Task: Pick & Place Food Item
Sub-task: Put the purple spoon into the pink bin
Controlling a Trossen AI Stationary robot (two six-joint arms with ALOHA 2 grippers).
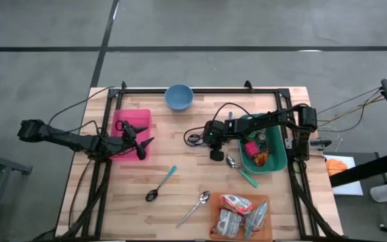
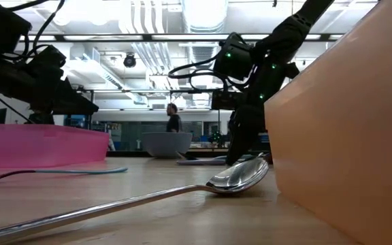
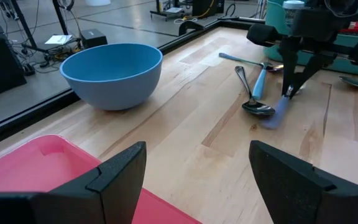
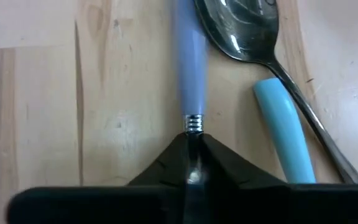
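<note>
The right gripper, closed on a blue-handled utensil, probably near its neck, should lift straight up, clear of the neighbouring spoon.

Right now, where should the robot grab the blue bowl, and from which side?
Grip the blue bowl by its rim, coming straight down from above, one finger inside and one outside. It stands upright, mouth open, and its wide round wall likely gives a side grasp nothing to pinch. The open left gripper, over the pink tray, is free.
</note>
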